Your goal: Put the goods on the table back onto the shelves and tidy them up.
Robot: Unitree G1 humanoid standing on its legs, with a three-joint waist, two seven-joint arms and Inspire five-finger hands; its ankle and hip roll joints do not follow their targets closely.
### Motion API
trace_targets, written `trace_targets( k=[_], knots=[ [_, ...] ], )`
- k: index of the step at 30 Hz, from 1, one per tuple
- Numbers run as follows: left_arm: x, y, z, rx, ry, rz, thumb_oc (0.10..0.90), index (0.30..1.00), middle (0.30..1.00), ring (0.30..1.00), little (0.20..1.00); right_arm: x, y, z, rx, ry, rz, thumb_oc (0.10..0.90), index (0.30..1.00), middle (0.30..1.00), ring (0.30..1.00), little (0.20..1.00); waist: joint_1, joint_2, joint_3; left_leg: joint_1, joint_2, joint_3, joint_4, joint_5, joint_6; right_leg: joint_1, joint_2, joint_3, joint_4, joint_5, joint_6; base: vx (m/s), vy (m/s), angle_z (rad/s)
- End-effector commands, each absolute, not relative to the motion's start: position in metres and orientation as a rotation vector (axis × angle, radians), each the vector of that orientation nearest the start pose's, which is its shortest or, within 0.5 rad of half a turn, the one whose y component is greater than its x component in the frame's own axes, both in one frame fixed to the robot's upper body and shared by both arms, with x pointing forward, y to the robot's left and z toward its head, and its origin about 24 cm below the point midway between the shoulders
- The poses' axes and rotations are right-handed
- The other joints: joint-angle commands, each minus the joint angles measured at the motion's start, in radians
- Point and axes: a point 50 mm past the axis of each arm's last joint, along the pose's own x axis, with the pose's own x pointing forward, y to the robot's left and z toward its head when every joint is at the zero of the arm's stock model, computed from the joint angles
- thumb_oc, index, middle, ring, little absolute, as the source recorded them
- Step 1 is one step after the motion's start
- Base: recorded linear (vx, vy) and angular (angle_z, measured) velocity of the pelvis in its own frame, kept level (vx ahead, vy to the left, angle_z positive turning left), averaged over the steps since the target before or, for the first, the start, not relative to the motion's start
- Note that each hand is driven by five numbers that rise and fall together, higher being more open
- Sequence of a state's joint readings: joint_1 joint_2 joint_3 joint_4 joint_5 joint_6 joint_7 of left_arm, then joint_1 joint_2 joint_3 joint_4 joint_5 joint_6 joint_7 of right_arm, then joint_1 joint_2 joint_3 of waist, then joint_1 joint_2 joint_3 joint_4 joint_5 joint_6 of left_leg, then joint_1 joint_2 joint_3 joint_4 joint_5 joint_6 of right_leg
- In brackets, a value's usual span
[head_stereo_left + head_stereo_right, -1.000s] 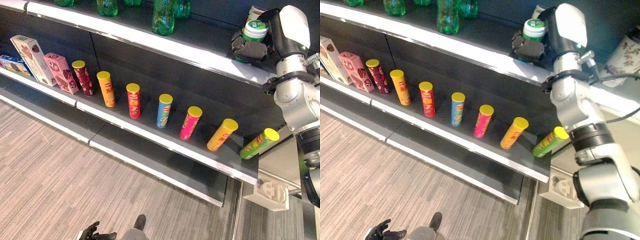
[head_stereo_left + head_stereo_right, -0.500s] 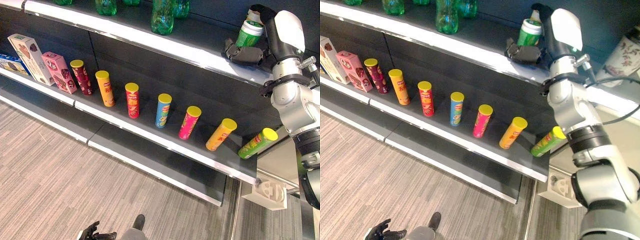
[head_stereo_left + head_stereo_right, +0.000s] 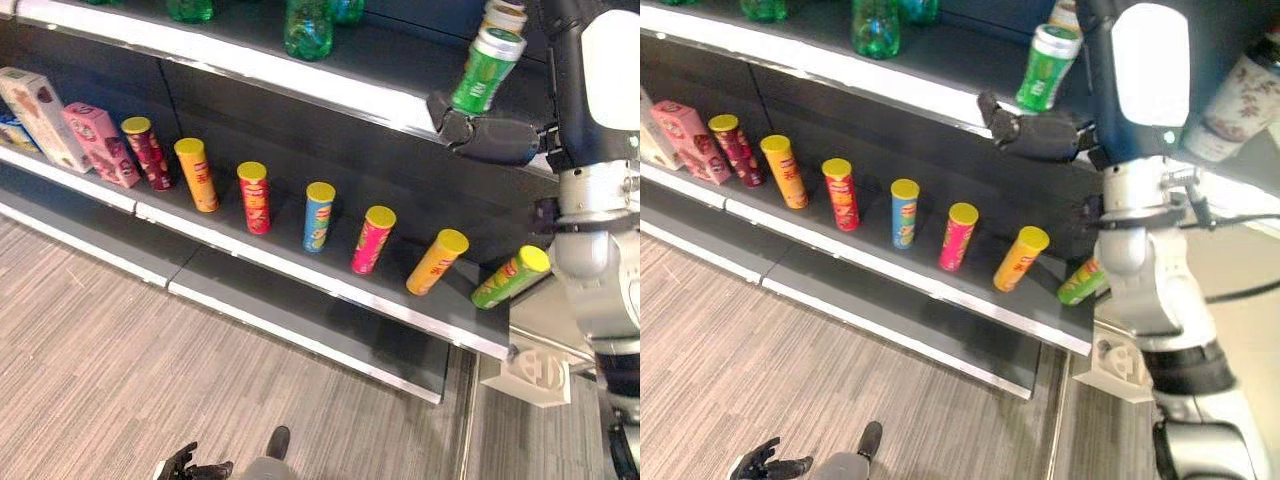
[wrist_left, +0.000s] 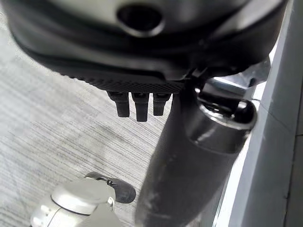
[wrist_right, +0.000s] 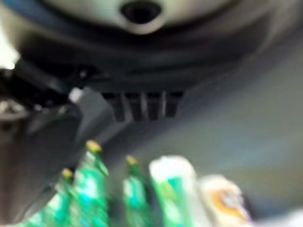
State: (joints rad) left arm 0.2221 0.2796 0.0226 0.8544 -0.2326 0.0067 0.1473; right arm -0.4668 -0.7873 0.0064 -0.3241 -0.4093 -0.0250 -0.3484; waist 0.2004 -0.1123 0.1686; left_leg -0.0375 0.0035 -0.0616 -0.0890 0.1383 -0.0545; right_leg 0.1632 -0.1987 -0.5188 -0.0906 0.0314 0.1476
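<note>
In the left eye view the green cylindrical can with a white lid (image 3: pixel 483 70) stands upright on the upper dark shelf (image 3: pixel 300 70), just above the right hand (image 3: pixel 490 138), whose fingers look relaxed and hold nothing. In the right eye view the left hand (image 3: pixel 765 463) hangs low, loosely curled and empty. The right wrist view shows the can beside green plastic bottles (image 5: pixel 83 189); it already stands upright and needs no nudging.

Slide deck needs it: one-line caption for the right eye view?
Robot's right hand, fingers straight, beside the green white-capped can on the dark upper shelf, above a row of yellow-lidded snack tubes.
</note>
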Motion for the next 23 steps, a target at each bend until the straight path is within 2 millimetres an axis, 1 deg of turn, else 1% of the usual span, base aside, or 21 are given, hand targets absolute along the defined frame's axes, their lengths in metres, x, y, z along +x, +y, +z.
trace_targets(
  k=[1,2,5,6,7,8,9,10,11,12,13,14,15,16,17,20,21,22,23],
  knots=[
    [0.091,0.266,-0.133,0.126,0.971,0.388,0.800,0.900,0.900,0.900,0.900,0.238,-0.183,0.311,-0.669,-1.200,-0.047,0.800,0.900,0.900,0.900,0.900,-0.003,0.021,-0.042,0.070,0.034,0.072,0.013,-0.188,-0.014,-0.023,-0.047,-0.049,0.057,-0.036,0.036,-0.02,-0.009,-0.16],
    [0.091,0.266,-0.133,0.123,0.970,0.371,0.800,0.900,0.900,0.900,0.900,0.235,-0.182,0.305,-0.595,-1.175,0.034,0.800,0.900,0.900,0.900,0.900,-0.008,0.022,-0.042,0.071,0.035,0.077,0.013,-0.188,-0.014,-0.024,-0.047,-0.047,0.056,-0.035,0.036,-0.03,-0.005,-0.16],
    [0.094,0.269,-0.130,0.133,0.953,0.325,0.800,0.900,0.900,0.900,0.900,0.239,-0.183,0.263,-0.340,-0.943,0.307,0.800,0.900,0.900,0.900,0.900,-0.033,0.030,-0.036,0.076,0.039,0.098,0.012,-0.186,-0.016,-0.029,-0.047,-0.035,0.053,-0.032,0.036,-0.02,-0.004,-0.20],
    [0.094,0.269,-0.130,0.135,0.954,0.324,0.800,0.900,0.900,0.900,0.900,0.238,-0.184,0.263,-0.339,-0.941,0.307,0.800,0.900,0.900,0.900,0.900,-0.031,0.029,-0.037,0.076,0.040,0.099,0.012,-0.187,-0.016,-0.029,-0.047,-0.035,0.053,-0.032,0.036,-0.02,0.001,-0.25],
    [0.099,0.269,-0.128,0.141,0.936,0.300,0.800,0.900,0.900,0.900,0.900,0.243,-0.184,0.228,-0.212,-0.756,0.423,0.800,0.900,0.900,0.900,0.900,-0.049,0.034,-0.035,0.080,0.043,0.111,0.012,-0.185,-0.019,-0.033,-0.046,-0.026,0.052,-0.031,0.035,-0.02,0.002,-0.31],
    [0.102,0.270,-0.127,0.149,0.928,0.278,0.800,0.900,0.900,0.900,0.900,0.245,-0.186,0.201,-0.147,-0.624,0.459,0.800,0.900,0.900,0.900,0.900,-0.059,0.038,-0.034,0.081,0.045,0.118,0.011,-0.184,-0.022,-0.034,-0.046,-0.023,0.050,-0.030,0.035,-0.02,-0.001,-0.27],
    [0.105,0.270,-0.125,0.152,0.917,0.259,0.800,0.900,0.900,0.900,0.900,0.240,-0.184,0.160,-0.088,-0.428,0.521,0.800,0.900,0.900,0.900,0.900,-0.074,0.042,-0.036,0.084,0.050,0.129,0.009,-0.183,-0.026,-0.037,-0.045,-0.020,0.047,-0.028,0.035,-0.01,-0.004,-0.23],
    [0.108,0.270,-0.124,0.155,0.905,0.248,0.800,0.900,0.900,0.900,0.900,0.234,-0.185,0.130,-0.040,-0.296,0.536,0.800,0.900,0.900,0.900,0.900,-0.087,0.045,-0.035,0.087,0.052,0.135,0.008,-0.183,-0.028,-0.039,-0.044,-0.018,0.046,-0.027,0.035,0.00,-0.002,-0.10],
    [0.108,0.270,-0.124,0.155,0.906,0.247,0.800,0.900,0.900,0.900,0.900,0.234,-0.185,0.130,-0.039,-0.295,0.536,0.800,0.900,0.900,0.900,0.900,-0.086,0.045,-0.036,0.087,0.053,0.135,0.008,-0.183,-0.029,-0.039,-0.044,-0.018,0.046,-0.027,0.035,0.00,0.005,-0.04],
    [0.111,0.271,-0.123,0.159,0.900,0.239,0.800,0.900,0.900,0.900,0.900,0.223,-0.189,0.089,-0.031,-0.105,0.535,0.800,0.900,0.900,0.900,0.900,-0.104,0.049,-0.037,0.088,0.055,0.143,0.007,-0.182,-0.032,-0.042,-0.045,-0.012,0.046,-0.025,0.035,-0.01,0.009,-0.08],
    [0.113,0.271,-0.123,0.154,0.895,0.233,0.800,0.900,0.900,0.900,0.900,0.217,-0.195,0.065,-0.074,-0.002,0.512,0.800,0.900,0.900,0.900,0.900,-0.113,0.051,-0.037,0.089,0.056,0.147,0.006,-0.181,-0.033,-0.044,-0.045,-0.008,0.046,-0.024,0.034,-0.01,0.011,-0.09],
    [0.115,0.270,-0.123,0.156,0.893,0.222,0.800,0.900,0.900,0.900,0.900,0.210,-0.202,0.045,-0.147,0.094,0.483,0.800,0.900,0.900,0.900,0.900,-0.121,0.054,-0.039,0.092,0.058,0.152,0.005,-0.182,-0.035,-0.044,-0.045,-0.006,0.044,-0.023,0.035,0.00,0.011,-0.11],
    [0.116,0.269,-0.123,0.167,0.895,0.216,0.800,0.900,0.900,0.900,0.900,0.205,-0.209,0.024,-0.160,0.194,0.447,0.800,0.900,0.900,0.900,0.900,-0.127,0.056,-0.039,0.093,0.059,0.156,0.006,-0.181,-0.035,-0.044,-0.044,-0.003,0.044,-0.023,0.035,0.00,0.005,-0.07],
    [0.117,0.267,-0.123,0.165,0.891,0.207,0.800,0.900,0.900,0.900,0.900,0.203,-0.214,0.011,-0.196,0.246,0.416,0.800,0.900,0.900,0.900,0.900,-0.130,0.056,-0.040,0.094,0.059,0.159,0.006,-0.181,-0.035,-0.044,-0.044,-0.001,0.043,-0.023,0.035,0.00,0.002,-0.07],
    [0.117,0.265,-0.124,0.175,0.895,0.190,0.800,0.900,0.900,0.900,0.900,0.197,-0.220,-0.007,-0.230,0.323,0.371,0.800,0.900,0.900,0.900,0.900,-0.133,0.058,-0.042,0.097,0.061,0.161,0.005,-0.182,-0.034,-0.042,-0.044,-0.001,0.043,-0.024,0.034,0.00,0.000,-0.09],
    [0.116,0.261,-0.128,0.196,0.922,0.165,0.800,0.900,0.900,0.900,0.900,0.179,-0.233,-0.062,-0.256,0.561,0.199,0.800,0.900,0.900,0.900,0.900,-0.139,0.060,-0.045,0.107,0.061,0.167,0.004,-0.185,-0.033,-0.037,-0.041,0.010,0.036,-0.024,0.033,0.02,-0.006,-0.23],
    [0.116,0.259,-0.131,0.197,0.940,0.163,0.800,0.900,0.900,0.900,0.900,0.169,-0.235,-0.088,-0.255,0.681,0.117,0.800,0.900,0.900,0.900,0.900,-0.140,0.061,-0.045,0.113,0.062,0.169,0.004,-0.187,-0.031,-0.034,-0.039,0.015,0.035,-0.026,0.031,0.02,-0.006,-0.19],
    [0.116,0.260,-0.131,0.198,0.939,0.163,0.800,0.900,0.900,0.900,0.900,0.170,-0.235,-0.088,-0.255,0.681,0.117,0.800,0.900,0.900,0.900,0.900,-0.140,0.060,-0.044,0.113,0.062,0.169,0.004,-0.187,-0.031,-0.033,-0.039,0.015,0.035,-0.026,0.031,0.01,-0.007,-0.18],
    [0.116,0.259,-0.132,0.202,0.947,0.163,0.800,0.900,0.900,0.900,0.900,0.164,-0.236,-0.097,-0.247,0.731,0.080,0.800,0.900,0.900,0.900,0.900,-0.140,0.061,-0.045,0.117,0.062,0.169,0.004,-0.188,-0.031,-0.031,-0.038,0.017,0.035,-0.027,0.031,0.01,-0.006,-0.17]
  ],
)
